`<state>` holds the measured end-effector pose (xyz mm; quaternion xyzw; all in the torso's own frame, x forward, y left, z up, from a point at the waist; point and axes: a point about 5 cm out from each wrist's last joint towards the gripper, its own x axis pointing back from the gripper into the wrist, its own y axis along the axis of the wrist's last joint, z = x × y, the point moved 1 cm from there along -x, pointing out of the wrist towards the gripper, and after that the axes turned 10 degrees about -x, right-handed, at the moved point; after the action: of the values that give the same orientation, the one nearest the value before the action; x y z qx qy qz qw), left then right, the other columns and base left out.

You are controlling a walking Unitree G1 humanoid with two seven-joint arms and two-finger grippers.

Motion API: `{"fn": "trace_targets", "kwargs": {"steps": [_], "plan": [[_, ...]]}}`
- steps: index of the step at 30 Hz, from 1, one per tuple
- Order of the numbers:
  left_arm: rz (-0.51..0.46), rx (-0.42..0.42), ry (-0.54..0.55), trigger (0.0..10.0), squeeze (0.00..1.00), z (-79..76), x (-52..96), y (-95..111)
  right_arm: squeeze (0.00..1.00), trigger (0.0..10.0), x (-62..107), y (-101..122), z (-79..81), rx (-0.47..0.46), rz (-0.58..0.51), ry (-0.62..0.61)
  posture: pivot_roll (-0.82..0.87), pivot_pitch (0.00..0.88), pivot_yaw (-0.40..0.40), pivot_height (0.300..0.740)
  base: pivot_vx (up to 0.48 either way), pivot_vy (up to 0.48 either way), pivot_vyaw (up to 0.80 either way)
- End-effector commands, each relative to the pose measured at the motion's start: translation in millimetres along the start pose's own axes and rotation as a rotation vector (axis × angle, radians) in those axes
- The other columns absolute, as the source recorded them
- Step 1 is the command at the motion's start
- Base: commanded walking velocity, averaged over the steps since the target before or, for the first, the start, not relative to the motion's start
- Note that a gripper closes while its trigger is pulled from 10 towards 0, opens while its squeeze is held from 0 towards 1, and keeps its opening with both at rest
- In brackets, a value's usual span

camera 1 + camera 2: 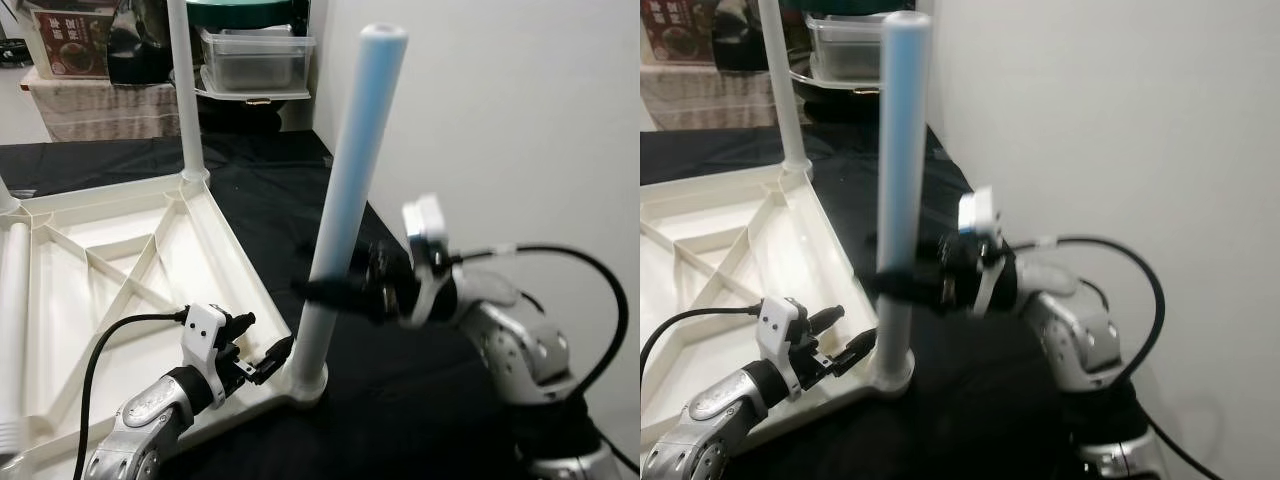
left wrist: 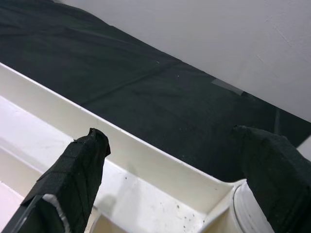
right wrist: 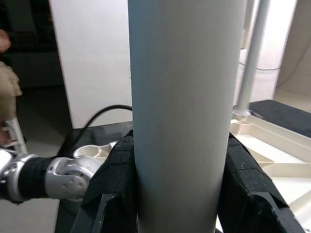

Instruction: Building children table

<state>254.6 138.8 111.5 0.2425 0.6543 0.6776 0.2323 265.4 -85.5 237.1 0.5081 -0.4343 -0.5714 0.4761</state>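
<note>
Upturned white tabletop (image 1: pixel 110 280) lying on the black-covered bench (image 1: pixel 420 400), ribbed underside up. At its far corner, a white leg (image 1: pixel 185 90) standing upright in its socket. Along the far left edge, another white tube (image 1: pixel 12 310) lying flat on the ribs.

Left hand (image 1: pixel 262 362) low at the near corner of the tabletop, fingers (image 2: pixel 73 174) spread wide, one over the tabletop's rim and the other by the corner socket (image 1: pixel 300 385), gripping nothing.

In that socket, a pale blue-white leg (image 1: pixel 350 180) standing, tilted slightly toward the wall.

Right hand (image 1: pixel 335 292) reaching in from the right, clamped around the lower part of this leg, black pads (image 3: pixel 116 165) pressed against both sides of it.

Behind the bench, clear plastic containers (image 1: pixel 255 55) and a box (image 1: pixel 70 40) on a shelf.
</note>
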Motion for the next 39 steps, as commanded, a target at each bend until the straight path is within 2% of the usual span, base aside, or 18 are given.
{"fn": "trace_targets", "kwargs": {"steps": [1,4,5,6,7,8,9,10,11,12,13,20,21,25,26,29,34,39], "plan": [[0.006,0.012,-0.004,10.0,0.00,-1.7,1.6,-1.9,0.00,0.0,-3.7,-8.2,4.4,-0.042,0.027,0.035,0.04,0.000,-0.134,0.740,0.000,0.000,0.00],[0.006,0.012,-0.006,10.0,0.00,-2.0,1.5,-1.9,0.00,0.0,-6.1,-13.7,-2.6,-0.047,0.038,-0.040,0.04,0.000,-0.131,0.740,0.000,0.000,0.00],[0.007,0.012,-0.007,10.0,0.00,-1.8,0.9,-1.9,0.00,0.0,-9.1,-22.1,-24.1,-0.062,0.059,-0.237,0.04,0.000,-0.131,0.740,0.000,0.000,0.00],[0.007,0.012,-0.007,10.0,0.00,-1.8,0.9,-1.9,0.00,0.0,-9.1,-22.1,-24.1,-0.062,0.059,-0.237,0.04,0.000,-0.131,0.740,0.000,0.000,0.00],[0.006,0.011,-0.008,10.0,0.00,-1.4,0.0,-1.7,0.00,0.0,4.4,-32.2,-69.5,-0.085,0.076,-0.715,0.03,0.000,-0.126,0.740,0.000,0.000,0.00],[0.005,0.011,-0.011,10.0,0.00,-1.8,-1.2,-1.4,0.00,0.0,19.3,-39.0,-90.5,-0.052,0.092,-1.003,0.03,0.000,-0.125,0.740,0.000,0.000,0.00],[0.005,0.011,-0.011,10.0,0.00,-1.8,-1.2,-1.4,0.00,0.0,19.3,-39.0,-90.5,-0.052,0.092,-1.003,0.03,0.000,-0.125,0.740,0.000,0.000,0.00],[0.004,0.013,-0.014,10.0,0.00,-2.5,-2.0,-1.3,0.00,0.0,27.6,-43.7,-97.4,-0.071,0.094,-1.167,0.03,0.000,-0.123,0.740,0.000,0.000,0.00],[0.004,0.013,-0.014,10.0,0.00,-2.5,-2.0,-1.3,0.00,0.0,27.6,-43.7,-97.4,-0.071,0.094,-1.167,0.03,0.000,-0.123,0.740,0.000,0.000,0.00],[0.003,0.015,-0.016,10.0,0.00,-3.3,-2.2,-1.4,0.00,3.8,25.1,-42.7,-93.8,-0.067,0.076,-1.190,0.02,0.000,-0.119,0.740,0.000,0.000,0.00],[0.005,0.016,-0.018,10.0,0.00,-3.7,-2.0,-1.9,0.00,10.0,15.6,-38.7,-84.9,-0.078,0.037,-1.115,0.02,0.000,-0.118,0.740,0.000,0.000,0.00],[0.005,0.016,-0.020,10.0,0.00,-3.6,-3.1,-2.0,0.00,10.0,-3.6,-30.7,-66.1,-0.137,-0.051,-0.880,0.02,0.000,-0.119,0.740,0.000,0.000,0.00],[0.003,0.015,-0.020,10.0,0.00,-3.3,-3.8,-1.6,1.00,10.0,-5.9,-25.5,-61.5,-0.173,-0.096,-0.788,0.02,0.000,-0.120,0.740,0.000,0.000,0.00],[0.000,0.014,-0.018,10.0,0.00,-2.9,-4.4,-1.1,1.00,10.0,-8.0,-14.1,-56.7,-0.201,-0.154,-0.659,0.02,0.000,-0.126,0.740,0.000,0.000,0.00],[0.000,0.015,-0.015,10.0,0.00,-2.9,-3.5,-1.2,0.00,10.0,-13.5,-0.7,-50.3,-0.170,-0.137,-0.508,0.03,0.000,-0.129,0.740,0.000,0.000,0.00],[0.000,0.015,-0.015,10.0,0.00,-2.9,-3.5,-1.2,0.00,10.0,-13.5,-0.7,-50.3,-0.170,-0.137,-0.508,0.03,0.000,-0.129,0.740,0.000,0.000,0.00],[0.000,0.015,-0.011,10.0,0.00,-2.4,-3.3,-1.4,0.00,10.0,-22.4,13.5,-33.3,-0.061,-0.100,-0.234,0.03,0.000,-0.131,0.740,0.000,0.000,0.00],[-0.003,0.015,-0.006,10.0,0.00,-1.8,-3.7,-1.2,0.00,10.0,-30.0,4.1,-24.0,-0.041,-0.040,-0.130,0.04,0.000,-0.136,0.740,0.000,0.000,0.00]]}}
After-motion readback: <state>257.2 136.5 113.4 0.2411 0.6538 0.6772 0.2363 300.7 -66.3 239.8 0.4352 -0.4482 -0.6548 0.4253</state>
